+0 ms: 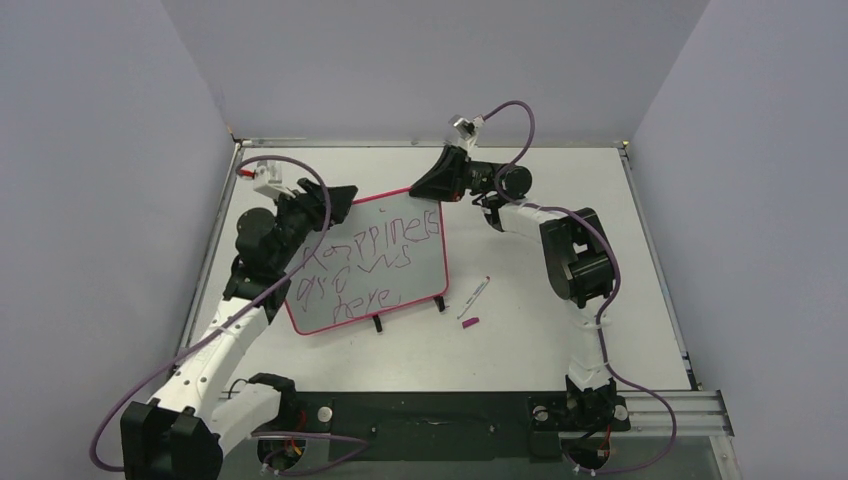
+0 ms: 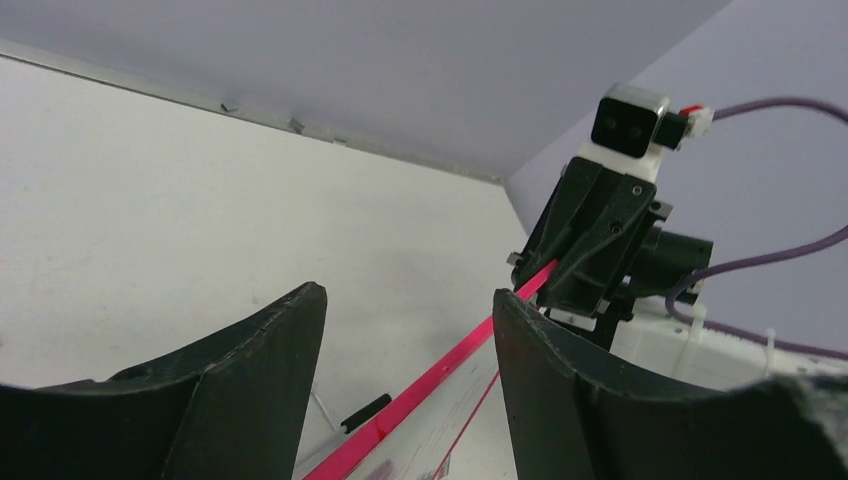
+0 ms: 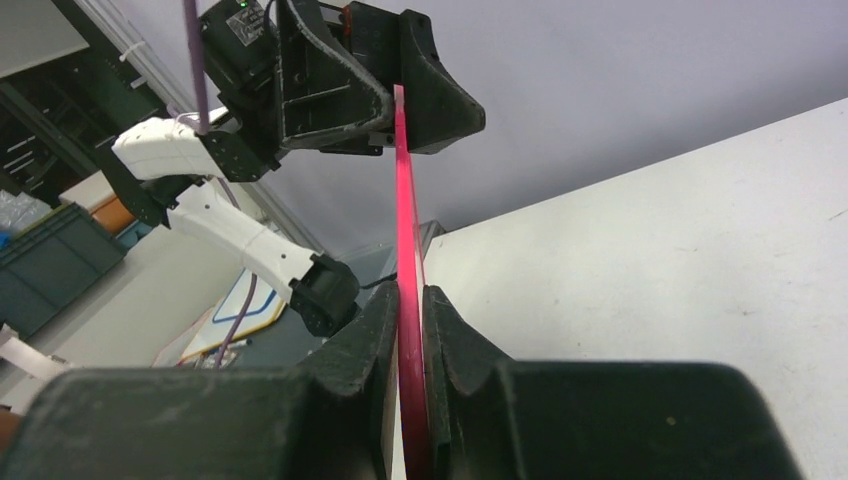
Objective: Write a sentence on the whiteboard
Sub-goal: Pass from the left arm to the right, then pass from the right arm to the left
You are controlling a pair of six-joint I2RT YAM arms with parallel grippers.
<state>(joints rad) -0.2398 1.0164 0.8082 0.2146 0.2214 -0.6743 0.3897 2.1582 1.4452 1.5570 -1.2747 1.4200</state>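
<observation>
Two arms reach over the white table [image 1: 560, 330] to the whiteboard [image 1: 420, 275], which lies askew left of the table's middle. The sentence [image 1: 365, 262] runs across the whiteboard in slanted purple lines. At the whiteboard's far right corner, the right claw [image 3: 410, 300] is clamped tight on the red frame. At its far left edge, the left claw [image 2: 405, 300] stands wide apart, the frame passing between its fingers, gripping nothing. Just right of the whiteboard lie a marker [image 1: 474, 297] and its cap [image 1: 469, 322].
</observation>
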